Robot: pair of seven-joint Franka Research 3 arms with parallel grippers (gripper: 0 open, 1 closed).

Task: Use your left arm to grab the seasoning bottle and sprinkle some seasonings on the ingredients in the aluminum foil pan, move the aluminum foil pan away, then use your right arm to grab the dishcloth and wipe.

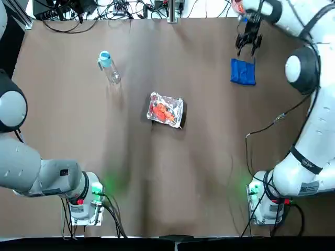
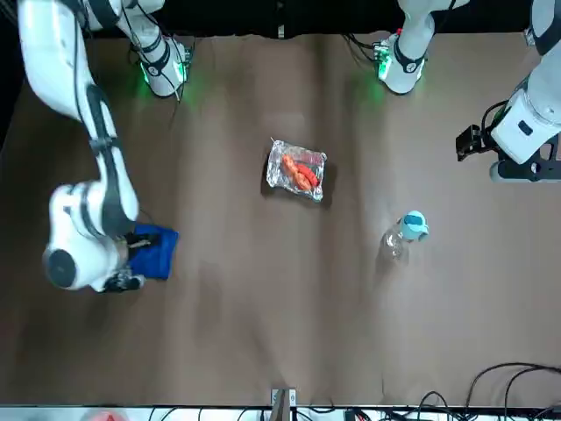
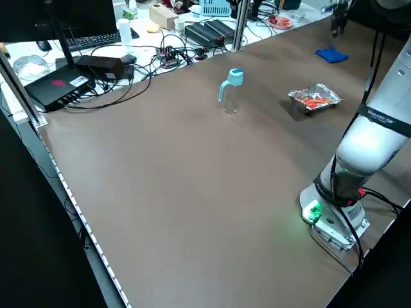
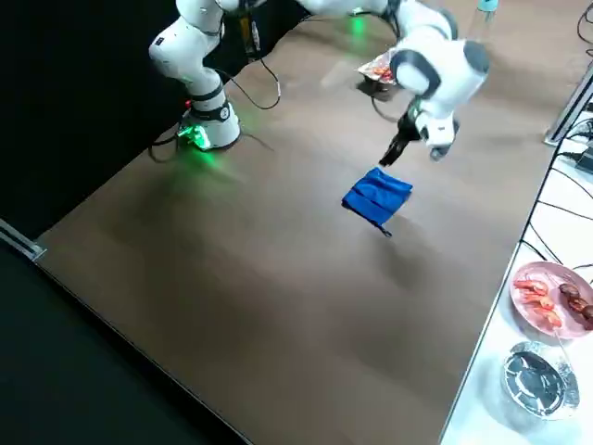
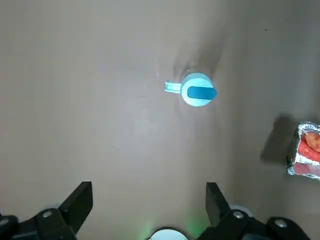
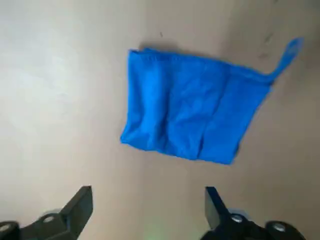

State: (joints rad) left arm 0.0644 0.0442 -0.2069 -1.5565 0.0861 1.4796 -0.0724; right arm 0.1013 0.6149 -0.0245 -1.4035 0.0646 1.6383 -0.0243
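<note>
The seasoning bottle (image 1: 108, 67), clear with a light-blue cap (image 5: 198, 90), stands upright at the far left of the table. In the middle sits the aluminum foil pan (image 1: 166, 110), holding the red-orange ingredients (image 1: 162, 111). At the far right lies the blue dishcloth (image 1: 243, 71). My right gripper (image 1: 248, 42) hovers open just beyond the cloth, and its wrist view shows the dishcloth (image 6: 192, 105) spread ahead of the empty gripper (image 6: 148, 202). High over the table's left side, my left gripper (image 5: 149, 200) hangs open and empty, looking down on the bottle with the pan (image 5: 306, 156) off to one side.
Cables (image 1: 104, 10) and black boxes (image 3: 64, 83) line the far edge. A round pink dish of reddish food (image 4: 553, 297) and a glass bowl (image 4: 537, 378) stand on the white surface beyond it. Both arm bases (image 1: 86, 201) glow green at the near edge.
</note>
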